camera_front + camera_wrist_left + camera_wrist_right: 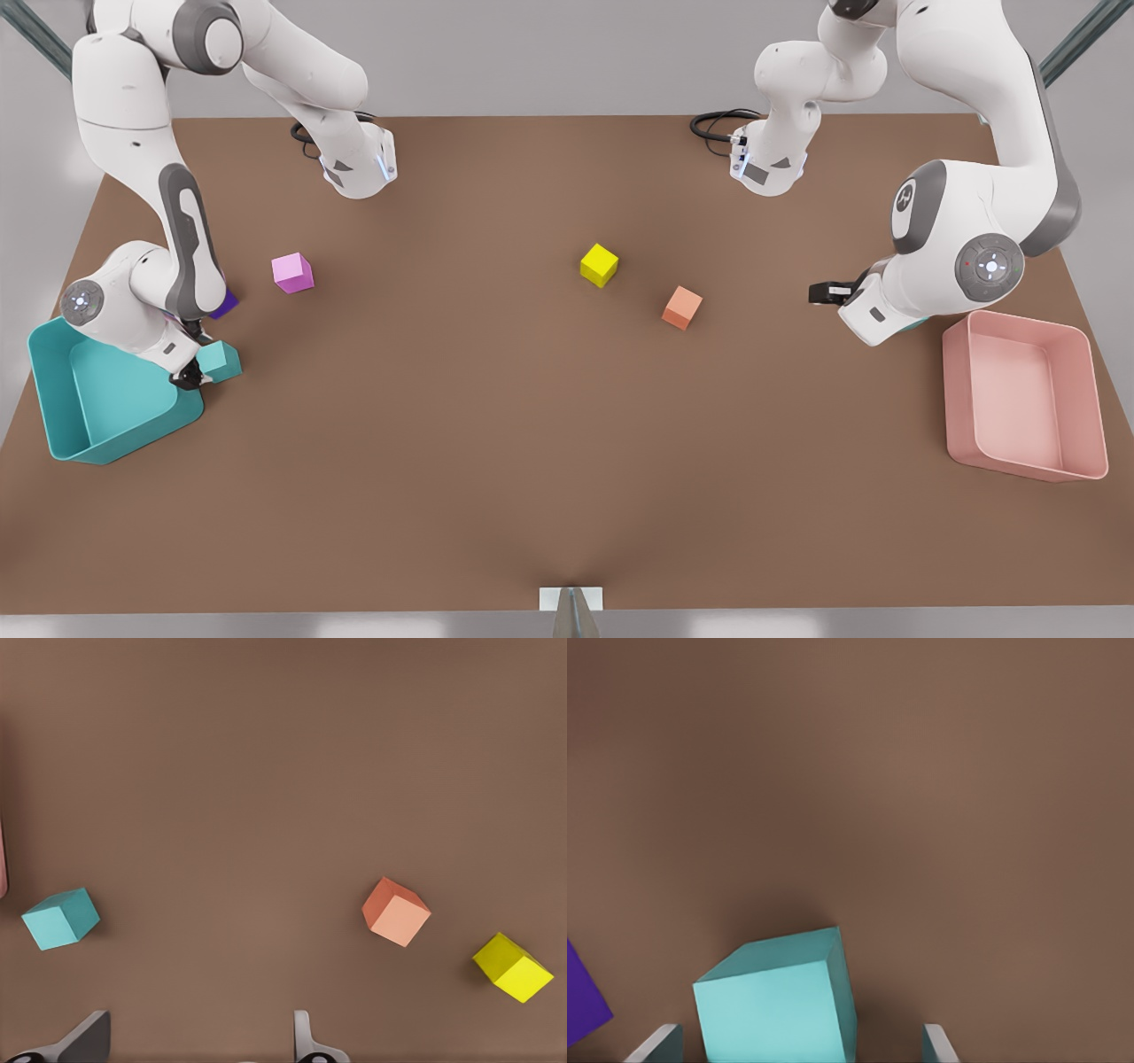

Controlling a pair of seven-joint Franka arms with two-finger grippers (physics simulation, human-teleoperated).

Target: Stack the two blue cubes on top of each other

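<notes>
Between the spread fingers of my right gripper [190, 377] sits one blue cube [775, 1005], resting on the table [496, 425] with a gap on either side, so the jaws are released and grip nothing yet. From the front, this cube [221, 359] lies just beside the corner of the teal bin [124, 452], and the purple cube [583, 997] is near it on the far side. The cube is turned a little against my finger line, so I judge a slight wrist twist would square the pads to its faces before closing.

Well across the table, past the pink cube [292, 272], the yellow cube [599, 264] and the orange cube [681, 307], my left gripper [828, 292] hangs open and empty, waiting. The second blue cube [60, 918] lies ahead of its fingertips and off to one side, close to the pink bin [1019, 321]. That arm is the nearer one to it.
</notes>
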